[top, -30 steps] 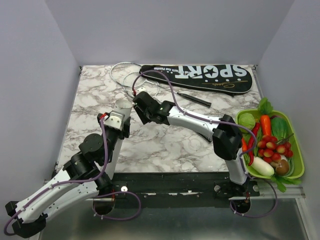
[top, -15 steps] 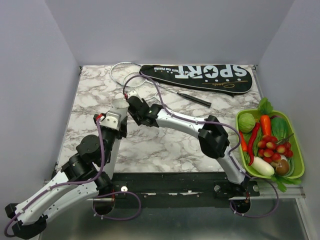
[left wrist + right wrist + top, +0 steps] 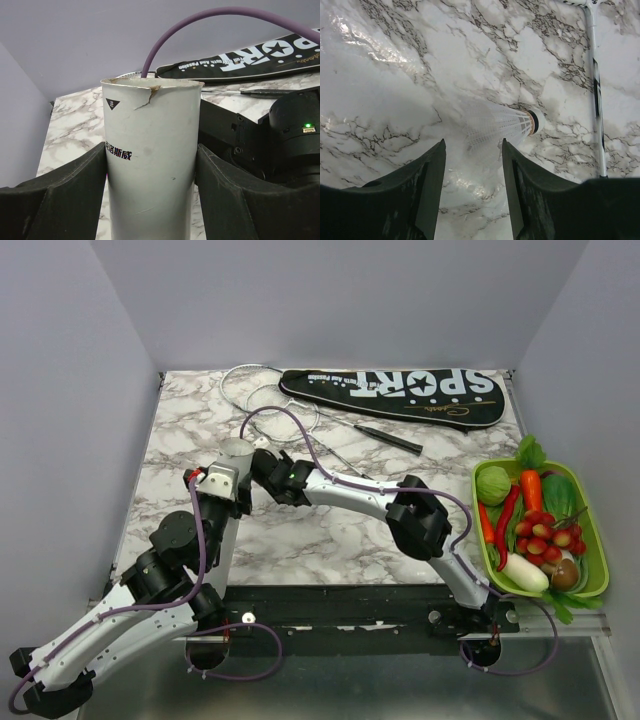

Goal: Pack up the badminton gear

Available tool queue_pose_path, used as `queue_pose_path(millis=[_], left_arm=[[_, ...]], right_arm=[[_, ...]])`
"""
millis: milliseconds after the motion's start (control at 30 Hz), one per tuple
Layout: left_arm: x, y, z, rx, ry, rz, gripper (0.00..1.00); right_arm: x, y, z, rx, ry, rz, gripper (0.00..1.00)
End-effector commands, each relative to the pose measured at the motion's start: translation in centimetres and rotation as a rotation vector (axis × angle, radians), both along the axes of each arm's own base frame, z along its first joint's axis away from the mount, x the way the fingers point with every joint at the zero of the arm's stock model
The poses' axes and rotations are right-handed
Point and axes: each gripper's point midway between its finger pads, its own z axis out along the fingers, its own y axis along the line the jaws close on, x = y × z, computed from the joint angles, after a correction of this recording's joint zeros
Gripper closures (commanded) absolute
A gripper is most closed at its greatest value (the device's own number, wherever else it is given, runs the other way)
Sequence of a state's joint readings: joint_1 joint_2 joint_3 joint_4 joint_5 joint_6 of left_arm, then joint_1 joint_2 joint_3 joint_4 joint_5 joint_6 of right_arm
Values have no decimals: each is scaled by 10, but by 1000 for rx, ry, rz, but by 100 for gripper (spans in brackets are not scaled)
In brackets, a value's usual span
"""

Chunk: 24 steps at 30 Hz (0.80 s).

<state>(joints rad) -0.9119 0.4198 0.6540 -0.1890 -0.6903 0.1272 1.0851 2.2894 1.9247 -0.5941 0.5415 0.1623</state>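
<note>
While the two arms meet at the left of the table, left jaws (image 3: 151, 150): spread wide, clamped round the white cardboard tube (image 3: 150, 110), which I hold upright, torn mouth up, so it can be filled.
Right jaws (image 3: 473, 142): half open, lowering towards the skirt of a white plastic shuttlecock (image 3: 512, 122), just right of the tube.
Two pale-hooped rackets (image 3: 385, 437): flat on the marble table (image 3: 180, 430), far side, untouched.
Long black SPORT-lettered bag (image 3: 400, 395): along the far edge, nothing packed yet.
</note>
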Motion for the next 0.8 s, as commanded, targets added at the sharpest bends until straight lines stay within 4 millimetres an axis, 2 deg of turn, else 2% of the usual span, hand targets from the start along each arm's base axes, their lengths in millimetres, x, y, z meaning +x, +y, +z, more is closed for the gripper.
queue_pose_path(millis=[0, 367, 767], left_arm=[[-1, 10, -22, 20, 66, 58, 100], [1, 7, -25, 29, 69, 51, 100], [-1, 8, -26, 22, 69, 45, 100]], right_arm=[[5, -14, -3, -75, -56, -38, 43], [15, -24, 4, -120, -128, -83, 44], [17, -32, -12, -179, -139, -99, 60]])
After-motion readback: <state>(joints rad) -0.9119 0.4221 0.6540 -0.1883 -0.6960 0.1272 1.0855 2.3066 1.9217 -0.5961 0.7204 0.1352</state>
